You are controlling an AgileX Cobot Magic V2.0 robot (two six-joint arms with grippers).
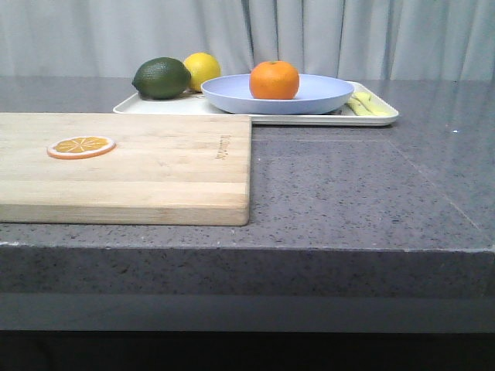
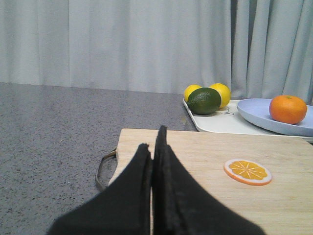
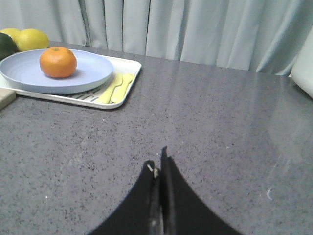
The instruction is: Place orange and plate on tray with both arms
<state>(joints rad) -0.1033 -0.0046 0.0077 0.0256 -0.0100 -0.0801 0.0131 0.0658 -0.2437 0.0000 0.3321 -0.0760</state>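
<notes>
Both tools are closed on nothing: the left tool [image 2: 155, 147] hangs over the cutting board [image 1: 155, 166] near the orange slice [image 1: 81, 146], the right tool [image 3: 159, 169] over bare worktop [image 3: 210, 127]. On the tray [image 1: 379, 117] at the back sits the plate [image 1: 325, 94], holding the orange [image 1: 274, 79], beside an avocado [image 1: 162, 78] and lemon [image 1: 203, 68].

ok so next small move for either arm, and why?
Probably none beyond holding both arms back. The orange sits on the plate, the plate rests on the tray, and the left tool and right tool are shut, holding nothing.
</notes>
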